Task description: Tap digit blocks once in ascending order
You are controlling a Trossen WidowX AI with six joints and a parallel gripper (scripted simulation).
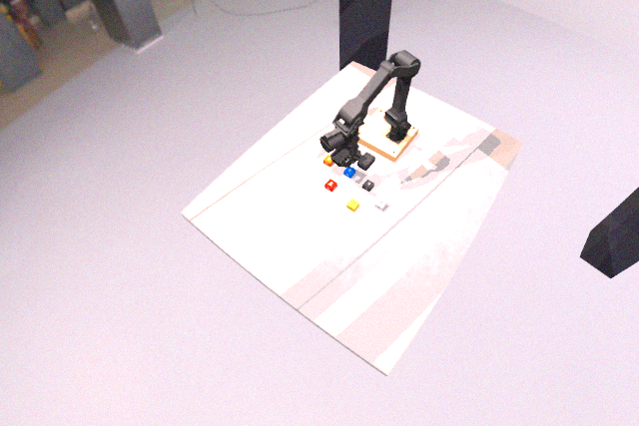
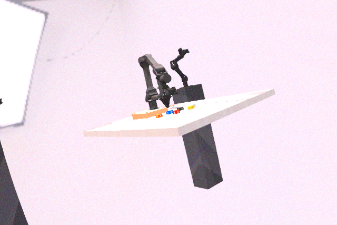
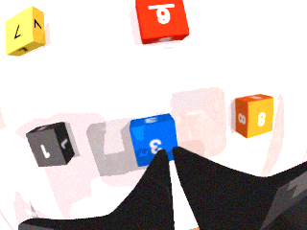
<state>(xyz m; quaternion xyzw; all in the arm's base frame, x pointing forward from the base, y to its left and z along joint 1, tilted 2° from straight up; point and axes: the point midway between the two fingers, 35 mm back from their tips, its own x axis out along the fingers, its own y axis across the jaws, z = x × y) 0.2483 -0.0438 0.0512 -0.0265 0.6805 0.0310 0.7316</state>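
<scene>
With the gripper [image 1: 346, 160] [image 2: 167, 107] [image 3: 169, 155] nearly shut, nothing held, tips at blue 3 [image 1: 348, 172] [image 2: 169, 112] [image 3: 151, 139], contact unclear, wrist view puts black 1 [image 1: 367, 185] [image 2: 180, 108] [image 3: 50, 145] at its nine o'clock, red block [image 1: 330, 185] [image 2: 176, 111] [image 3: 162, 21] at twelve.

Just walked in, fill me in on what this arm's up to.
The gripper, shut and holding nothing, is low at the blue block, marked 3. It is probably there to tap it; whether the tips are touching I cannot tell. All six numbered blocks sit on the table.
</scene>
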